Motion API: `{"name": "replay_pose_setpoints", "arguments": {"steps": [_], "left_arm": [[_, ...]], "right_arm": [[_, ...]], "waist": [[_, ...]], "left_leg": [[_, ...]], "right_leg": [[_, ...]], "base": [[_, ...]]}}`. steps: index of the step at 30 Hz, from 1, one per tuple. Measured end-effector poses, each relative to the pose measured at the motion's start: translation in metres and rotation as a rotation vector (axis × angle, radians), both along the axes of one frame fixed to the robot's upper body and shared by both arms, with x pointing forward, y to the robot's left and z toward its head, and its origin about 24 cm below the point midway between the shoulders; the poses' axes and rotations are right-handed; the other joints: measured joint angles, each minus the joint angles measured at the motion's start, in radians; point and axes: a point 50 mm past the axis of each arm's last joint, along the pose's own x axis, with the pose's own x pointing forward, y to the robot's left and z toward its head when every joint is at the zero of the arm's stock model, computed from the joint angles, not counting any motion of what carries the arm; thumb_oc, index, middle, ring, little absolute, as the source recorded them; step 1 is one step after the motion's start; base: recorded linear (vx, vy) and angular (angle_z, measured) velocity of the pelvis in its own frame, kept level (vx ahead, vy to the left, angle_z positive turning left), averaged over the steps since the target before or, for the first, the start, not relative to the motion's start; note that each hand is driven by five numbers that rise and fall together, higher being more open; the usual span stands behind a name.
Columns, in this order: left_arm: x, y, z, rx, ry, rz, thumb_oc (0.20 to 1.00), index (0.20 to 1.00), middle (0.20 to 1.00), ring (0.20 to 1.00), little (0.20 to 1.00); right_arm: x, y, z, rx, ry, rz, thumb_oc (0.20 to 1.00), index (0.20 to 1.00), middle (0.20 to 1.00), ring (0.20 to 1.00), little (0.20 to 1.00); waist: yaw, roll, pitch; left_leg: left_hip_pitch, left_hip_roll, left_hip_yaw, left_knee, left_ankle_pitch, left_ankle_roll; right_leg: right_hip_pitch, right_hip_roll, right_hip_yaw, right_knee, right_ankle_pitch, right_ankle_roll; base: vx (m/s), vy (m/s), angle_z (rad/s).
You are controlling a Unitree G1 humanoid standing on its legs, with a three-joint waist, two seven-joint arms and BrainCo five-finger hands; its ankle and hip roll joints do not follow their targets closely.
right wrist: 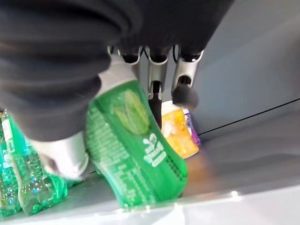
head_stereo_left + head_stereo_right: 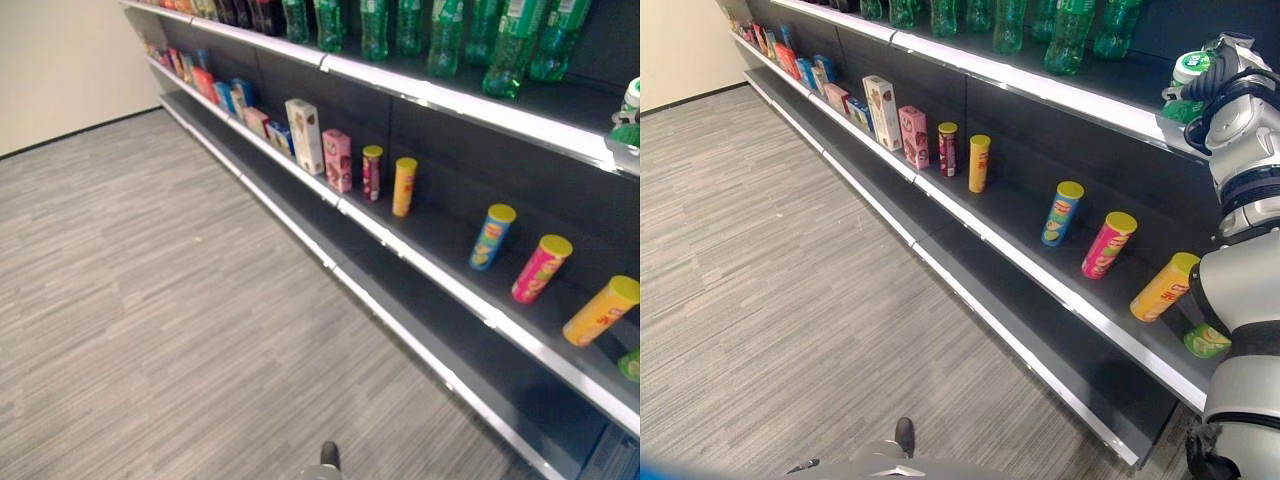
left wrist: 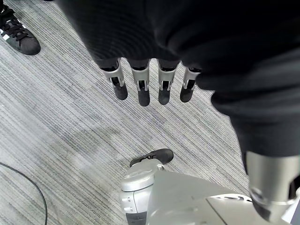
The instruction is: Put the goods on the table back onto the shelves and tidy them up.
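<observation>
My right hand is up at the right end of the top shelf, opening around a green bottle with a white cap. In the right wrist view the green bottle leans tilted, its base on the shelf's front edge, with the fingers behind it and the thumb at its side. Further along the same shelf stands a row of green bottles. My left hand hangs open over the grey floor, holding nothing.
The middle shelf carries upright tubes: yellow, blue, pink and a leaning orange one, plus boxes further left. An orange bottle stands behind the green bottle. A person's shoe stands nearby.
</observation>
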Motion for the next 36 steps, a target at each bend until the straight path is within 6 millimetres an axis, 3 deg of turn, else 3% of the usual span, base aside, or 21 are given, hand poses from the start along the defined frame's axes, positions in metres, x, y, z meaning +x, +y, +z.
{"name": "replay_pose_setpoints", "arguments": {"steps": [9, 11, 13, 18, 19, 20, 22, 24, 25, 28, 29, 30, 31, 33, 34, 35, 36], "left_arm": [[0.001, 0.000, 0.000, 0.002, -0.001, 0.000, 1.000, 1.000, 1.000, 1.000, 1.000], [-0.001, 0.001, 0.000, 0.003, 0.003, 0.001, 1.000, 1.000, 1.000, 1.000, 1.000], [0.003, 0.001, 0.001, 0.004, -0.007, -0.001, 1.000, 1.000, 1.000, 1.000, 1.000], [-0.003, 0.005, 0.001, 0.019, -0.004, 0.031, 1.000, 1.000, 1.000, 1.000, 1.000], [-0.004, 0.005, 0.001, 0.018, -0.005, 0.060, 1.000, 1.000, 1.000, 1.000, 1.000], [-0.002, 0.004, 0.001, 0.021, -0.017, 0.075, 1.000, 1.000, 1.000, 1.000, 1.000], [-0.012, 0.001, -0.001, 0.017, 0.015, 0.082, 1.000, 1.000, 1.000, 1.000, 1.000], [-0.008, 0.001, 0.000, 0.021, 0.000, 0.082, 1.000, 1.000, 1.000, 1.000, 1.000], [-0.003, -0.001, 0.000, 0.021, -0.006, 0.062, 1.000, 1.000, 1.000, 1.000, 1.000], [-0.001, -0.005, -0.001, 0.023, -0.005, 0.006, 1.000, 1.000, 1.000, 1.000, 1.000], [0.003, -0.005, -0.001, 0.023, -0.010, -0.008, 1.000, 1.000, 1.000, 1.000, 1.000], [0.009, -0.006, 0.000, 0.023, -0.024, -0.025, 1.000, 1.000, 1.000, 1.000, 1.000], [0.016, -0.009, 0.001, 0.014, -0.052, -0.046, 1.000, 1.000, 1.000, 1.000, 1.000], [0.029, -0.010, 0.003, 0.017, -0.082, -0.071, 1.000, 1.000, 1.000, 1.000, 1.000], [0.038, -0.012, 0.004, 0.013, -0.102, -0.073, 1.000, 1.000, 1.000, 1.000, 1.000], [0.049, -0.014, 0.006, 0.010, -0.133, -0.086, 1.000, 1.000, 1.000, 1.000, 1.000], [0.055, -0.018, 0.006, 0.008, -0.133, -0.118, 1.000, 1.000, 1.000, 1.000, 1.000]], "right_arm": [[0.002, 0.007, 0.006, -0.014, -0.031, 0.029, 1.000, 1.000, 1.000, 1.000, 1.000], [0.003, 0.015, 0.013, -0.028, -0.064, 0.070, 1.000, 1.000, 1.000, 1.000, 1.000], [-0.001, 0.024, 0.034, -0.058, -0.146, 0.118, 1.000, 1.000, 1.000, 1.000, 1.000], [-0.030, 0.059, 0.095, -0.135, -0.491, 0.311, 1.000, 1.000, 1.000, 1.000, 1.000], [-0.045, 0.069, 0.097, -0.124, -0.572, 0.384, 1.000, 1.000, 1.000, 1.000, 1.000], [-0.076, 0.088, 0.100, -0.134, -0.706, 0.526, 1.000, 1.000, 1.000, 1.000, 1.000], [-0.100, 0.122, 0.083, -0.189, -0.786, 0.752, 1.000, 1.000, 1.000, 1.000, 1.000], [-0.119, 0.118, 0.052, -0.174, -0.752, 0.809, 1.000, 1.000, 1.000, 1.000, 1.000], [-0.134, 0.124, 0.010, -0.116, -0.633, 0.890, 1.000, 1.000, 1.000, 1.000, 1.000], [-0.134, 0.146, -0.044, 0.059, -0.391, 1.060, 1.000, 1.000, 1.000, 1.000, 1.000], [-0.133, 0.149, -0.047, 0.066, -0.365, 1.078, 1.000, 1.000, 1.000, 1.000, 1.000], [-0.131, 0.155, -0.053, 0.094, -0.321, 1.117, 1.000, 1.000, 1.000, 1.000, 1.000], [-0.128, 0.170, -0.069, 0.154, -0.225, 1.199, 1.000, 1.000, 1.000, 1.000, 1.000], [-0.131, 0.177, -0.080, 0.167, -0.140, 1.249, 1.000, 1.000, 1.000, 1.000, 1.000], [-0.127, 0.182, -0.091, 0.195, -0.073, 1.270, 1.000, 1.000, 1.000, 1.000, 1.000], [-0.126, 0.180, -0.096, 0.205, -0.042, 1.257, 1.000, 1.000, 1.000, 1.000, 1.000], [-0.123, 0.178, -0.104, 0.219, -0.002, 1.238, 1.000, 1.000, 1.000, 1.000, 1.000]], "waist": [[-0.002, -0.005, -0.003], [0.000, -0.006, -0.004], [-0.006, -0.009, -0.006], [-0.034, -0.018, -0.010], [-0.051, -0.015, -0.008], [-0.059, -0.018, -0.010], [-0.099, -0.012, -0.016], [-0.120, -0.015, -0.025], [-0.153, -0.014, -0.027], [-0.199, -0.019, -0.012], [-0.206, -0.020, -0.011], [-0.222, -0.021, -0.009], [-0.220, -0.022, -0.009], [-0.237, -0.024, -0.003], [-0.233, -0.022, 0.006], [-0.259, -0.028, 0.013], [-0.269, -0.023, 0.015]], "left_leg": [[0.006, 0.008, 0.011, 0.000, 0.000, 0.000], [0.013, 0.008, 0.023, 0.000, 0.000, 0.000], [0.014, 0.016, 0.028, 0.000, -0.001, -0.001], [0.014, 0.019, 0.055, -0.001, -0.002, -0.002], [0.015, 0.025, 0.060, -0.001, -0.002, -0.003], [0.011, 0.027, 0.068, -0.001, -0.006, -0.006], [0.019, 0.025, 0.088, -0.001, -0.009, -0.005], [0.023, 0.033, 0.114, -0.001, -0.008, -0.005], [0.018, 0.048, 0.148, 0.008, -0.009, -0.006], [0.011, 0.075, 0.169, 0.082, -0.007, -0.008], [0.012, 0.078, 0.168, 0.090, -0.007, -0.008], [0.018, 0.080, 0.158, 0.105, -0.015, -0.021], [0.037, 0.061, 0.096, 0.120, -0.045, -0.059], [0.026, 0.046, 0.028, 0.122, -0.078, -0.097], [0.062, 0.022, -0.002, 0.075, -0.088, -0.083], [0.084, 0.025, 0.001, 0.060, -0.104, -0.081], [0.130, 0.027, 0.039, -0.002, -0.125, -0.057]], "right_leg": [[-0.002, -0.001, 0.013, 0.000, 0.002, -0.003], [-0.001, -0.001, 0.023, 0.000, 0.003, -0.004], [-0.006, 0.001, 0.030, 0.000, 0.004, -0.006], [-0.023, -0.002, 0.059, 0.001, 0.007, -0.009], [-0.039, -0.005, 0.071, 0.001, 0.005, -0.008], [-0.051, -0.007, 0.080, 0.011, -0.001, -0.007], [-0.058, -0.009, 0.110, 0.016, 0.006, -0.009], [-0.080, -0.011, 0.137, 0.024, 0.003, -0.011], [-0.114, -0.009, 0.180, 0.038, 0.001, -0.017], [-0.150, -0.018, 0.277, 0.052, 0.015, -0.023], [-0.154, -0.017, 0.289, 0.048, 0.027, -0.035], [-0.162, -0.022, 0.320, 0.039, 0.037, -0.037], [-0.189, -0.025, 0.396, 0.040, 0.053, -0.037], [-0.210, -0.024, 0.430, 0.031, 0.076, -0.032], [-0.228, -0.014, 0.482, 0.036, 0.091, -0.024], [-0.226, -0.015, 0.498, 0.029, 0.101, -0.024], [-0.231, -0.005, 0.527, 0.023, 0.113, -0.012]], "base": [[-0.01, 0.009, -0.04], [-0.03, 0.014, -0.14], [-0.06, 0.024, -0.13], [-0.05, 0.018, -0.16], [-0.04, 0.013, -0.25], [-0.05, 0.008, -0.33], [-0.10, -0.003, -0.42], [-0.15, -0.013, -0.54], [-0.21, 0.007, -0.78], [-0.13, 0.076, -1.00], [-0.14, 0.183, -0.91], [-0.08, 0.151, -1.13], [-0.05, 0.183, -1.15], [0.00, 0.204, -0.98], [0.01, 0.260, -0.82], [0.01, 0.354, -0.91], [-0.04, 0.158, -0.59]]}}
